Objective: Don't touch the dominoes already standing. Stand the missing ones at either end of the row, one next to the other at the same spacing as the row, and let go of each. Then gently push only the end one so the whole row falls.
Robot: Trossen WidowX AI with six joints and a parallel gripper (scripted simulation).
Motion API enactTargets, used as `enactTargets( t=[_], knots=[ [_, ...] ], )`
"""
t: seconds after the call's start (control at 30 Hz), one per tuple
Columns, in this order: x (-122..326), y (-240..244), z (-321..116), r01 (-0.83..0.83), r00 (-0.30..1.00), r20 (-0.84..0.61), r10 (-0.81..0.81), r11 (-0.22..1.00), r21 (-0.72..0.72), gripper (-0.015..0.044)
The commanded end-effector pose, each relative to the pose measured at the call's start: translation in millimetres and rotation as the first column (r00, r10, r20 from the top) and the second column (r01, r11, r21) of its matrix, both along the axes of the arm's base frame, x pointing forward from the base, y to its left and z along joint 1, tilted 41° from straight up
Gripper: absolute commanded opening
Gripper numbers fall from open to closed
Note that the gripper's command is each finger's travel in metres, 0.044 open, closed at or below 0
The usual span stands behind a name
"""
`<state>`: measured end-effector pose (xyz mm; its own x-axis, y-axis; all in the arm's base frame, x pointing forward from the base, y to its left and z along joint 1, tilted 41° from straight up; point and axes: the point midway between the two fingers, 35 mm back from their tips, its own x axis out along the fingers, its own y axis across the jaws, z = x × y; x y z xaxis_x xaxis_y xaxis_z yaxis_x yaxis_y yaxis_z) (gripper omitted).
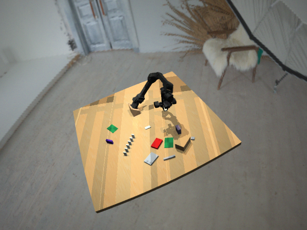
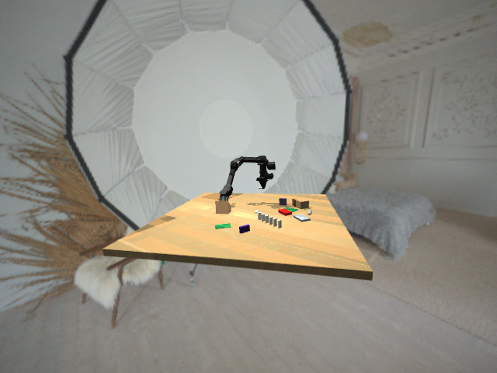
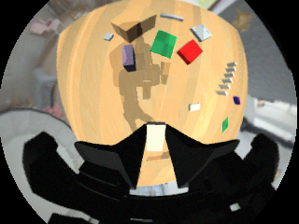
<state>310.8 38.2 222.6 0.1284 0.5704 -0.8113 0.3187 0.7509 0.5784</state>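
Several pale dominoes stand upright in a spaced row (image 1: 127, 146) (image 2: 270, 220) (image 3: 227, 78). A loose white domino (image 1: 147, 127) (image 2: 256, 211) (image 3: 194, 107) lies flat on the table, off the row's end nearer the arm's base. My gripper (image 1: 165, 108) (image 2: 262, 186) (image 3: 156, 126) is shut on another white domino (image 3: 155, 138) and holds it high above the table, well away from the row. The finger sides hide part of the held domino.
A red block (image 1: 157, 143) (image 2: 285, 211) (image 3: 190, 51), a green patch (image 1: 169, 143) (image 3: 163, 44), a grey slab (image 1: 151, 158), a grey bar (image 1: 169, 157), a brown block (image 1: 183, 143) and a purple block (image 1: 178, 129) stand or lie beyond the loose domino. A violet block (image 1: 109, 141) and another green patch (image 1: 112, 128) are across the row.
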Motion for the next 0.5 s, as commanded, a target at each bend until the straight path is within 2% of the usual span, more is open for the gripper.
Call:
enactTargets(
  t=[0.0, 0.47],
  knots=[
    [-0.4, 3.0, -9.4, -0.004, 1.0, 0.019, 0.006, 0.998, -0.07, 0.0107],
    [9.6, 10.5, -37.6, 0.06, 0.984, 0.179, 0.002, 0.938, -0.341, 0.0107]
  ],
)
